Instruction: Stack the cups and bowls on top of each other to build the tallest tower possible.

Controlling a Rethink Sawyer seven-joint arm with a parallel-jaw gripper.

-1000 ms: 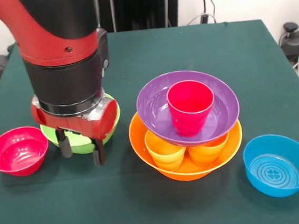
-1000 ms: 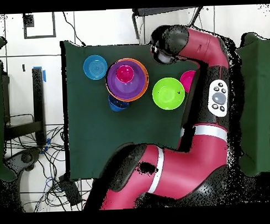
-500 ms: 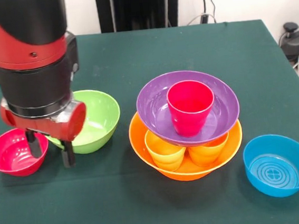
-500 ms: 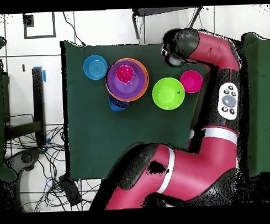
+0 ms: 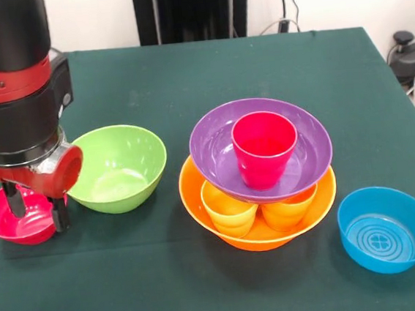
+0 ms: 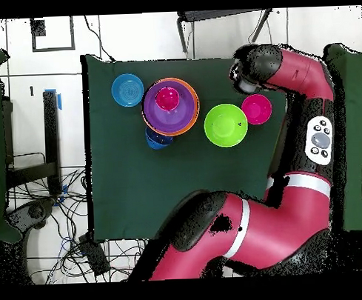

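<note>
Judging the small red bowl [image 5: 18,216] first — I am reading it as light, glossy plastic, stiff enough not to flex but slippery, with a thin rim that looks like the only sensible place to pinch. It is sitting at the near left of the bench [image 5: 206,67], just beside the lime green bowl [image 5: 117,167] and well apart from the tower [image 5: 262,172].

I am holding the end effector [image 5: 33,207] well above the table on the near side of that red bowl with its two dark fingers [image 5: 11,199] spread moderately wide and nothing between them. One finger only appears to be over the bowl's hollow and the other at its right rim; both are higher than the bowl and nearer the front camera, so neither is touching it.

On the right, the tower is standing as a large orange bowl [image 5: 262,227] with two orange-yellow cups [image 5: 231,208] inside it, a purple bowl [image 5: 261,149] resting on those cups, and a red cup [image 5: 264,148] upright in the purple bowl. A light blue bowl [image 5: 386,228] is waiting alone at the near right — and the overhead view is showing a dark blue bowl [image 6: 158,138] tucked against the tower. I am expecting the tower to be tippy, since the purple bowl is resting on only two rims.
</note>
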